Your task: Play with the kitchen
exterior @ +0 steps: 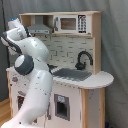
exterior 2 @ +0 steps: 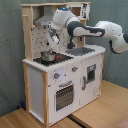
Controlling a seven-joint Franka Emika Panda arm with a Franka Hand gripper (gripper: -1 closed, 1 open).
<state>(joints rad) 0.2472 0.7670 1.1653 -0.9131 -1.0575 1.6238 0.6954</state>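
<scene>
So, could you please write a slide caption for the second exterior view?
Franka arm reaching over the toy kitchen, gripper above a pot on the hob.

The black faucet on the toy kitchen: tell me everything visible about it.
The black faucet is a curved, arched spout that looks like dark plastic, standing upright at the back of the silver sink, in front of the pale tile-patterned back panel. It sits towards the first exterior view's right, under the microwave shelf. Nothing touches it; the white robot arm is apart from it.
</scene>
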